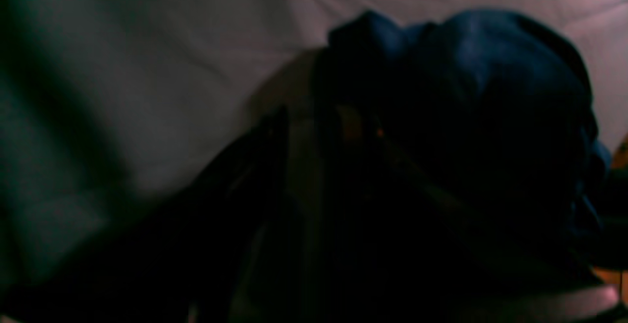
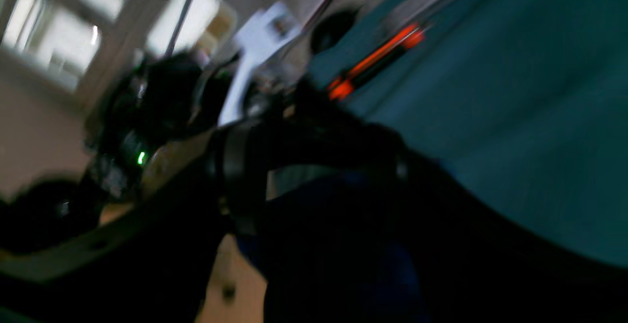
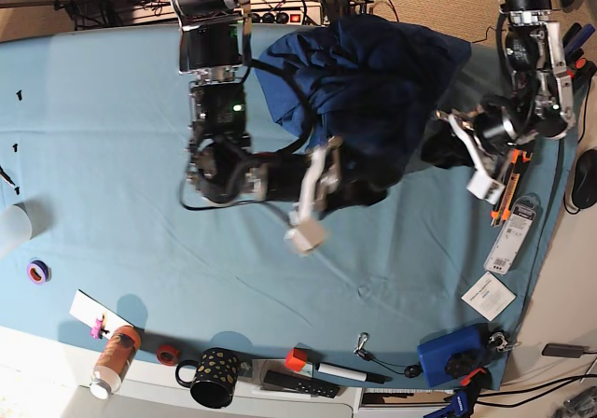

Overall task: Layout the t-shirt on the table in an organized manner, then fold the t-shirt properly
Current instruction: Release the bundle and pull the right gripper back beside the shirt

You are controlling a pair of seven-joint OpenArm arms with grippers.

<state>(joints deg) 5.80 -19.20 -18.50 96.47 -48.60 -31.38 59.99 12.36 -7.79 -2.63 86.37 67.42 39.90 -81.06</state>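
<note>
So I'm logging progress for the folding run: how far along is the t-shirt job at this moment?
Early. Nothing looks done: the t-shirt is a bunched heap at the far side of the table, not spread flat. In hand: both arms reach over the heap, the left gripper and right gripper at its edges, holding no fabric, with the jaws part open. Left: spreading it flat, then every fold.

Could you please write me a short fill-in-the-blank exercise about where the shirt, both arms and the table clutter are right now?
1. The t-shirt is ____, not spread flat.
2. The cloth covering the table is light ____.
3. The right end effector meets the shirt's ____ edge in the base view.
4. The polka-dot mug stands beside a ____ roll of tape.

Missing words: bunched; teal; lower; red
</note>
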